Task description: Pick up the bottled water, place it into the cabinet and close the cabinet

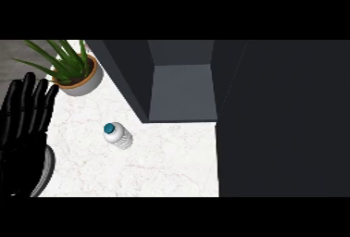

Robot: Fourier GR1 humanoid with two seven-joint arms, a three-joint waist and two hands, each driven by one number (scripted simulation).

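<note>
black fingers (31, 99) stand straight and spread at the left edge of the head view, holding nothing. they belong to the left hand (24, 134), which rests open with fingertips up, well apart from the bottle. the grey rim of a round object shows only as a thin curve just beside the palm. the right hand is not in view at all, so nothing can be said of its fingers.

outward from there lies the white marble counter (171, 166). the bottled water (117, 135) stands upright on it, blue cap up, free on all sides and untouched. that spot looks handy: it sits just in front of the cabinet's opening, so a short lift and push should carry it in.

the cabinet (181, 92) is dark grey and open, its grey inside shelf visible with nothing seen on it. a big dark panel (284, 120) fills the right side of the view; it is probably the cabinet's swung-out door, though that is a guess.

a potted plant (71, 69) stands at the counter's far left corner, near the left hand's fingertips and clear of the way to the cabinet.

judging by this, the task has not begun: grasping comes first.
</note>
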